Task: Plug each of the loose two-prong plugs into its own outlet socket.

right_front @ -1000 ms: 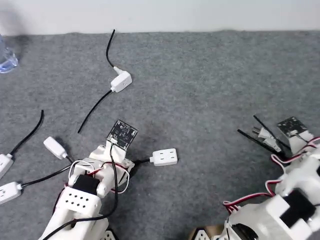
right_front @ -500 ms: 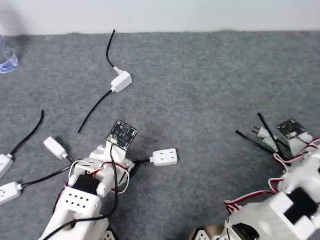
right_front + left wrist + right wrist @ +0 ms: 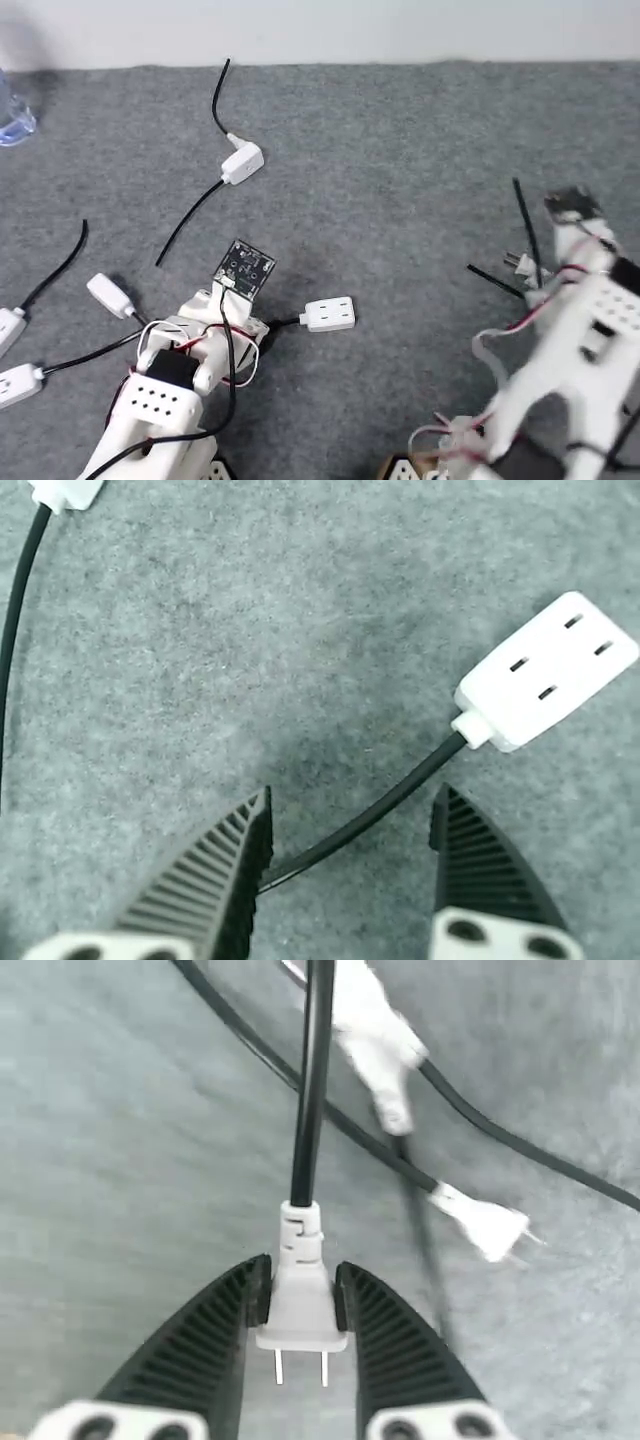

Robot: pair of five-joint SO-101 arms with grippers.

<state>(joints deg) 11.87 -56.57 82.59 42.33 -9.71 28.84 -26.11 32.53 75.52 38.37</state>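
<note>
Left arm: crouching low at the table's near edge. The left gripper is gaping wide, its jaws straddling the black cord of the white outlet socket, which is lying just ahead on grey carpet.

Right arm: leaning over the right side. The right gripper is clamping a white two-prong plug, prongs pointing back toward the wrist. A second loose plug is lying beyond.

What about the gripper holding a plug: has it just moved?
Yes. The right gripper, shut on a plug, moved toward the far wall, while the outlet socket stayed put.
</note>
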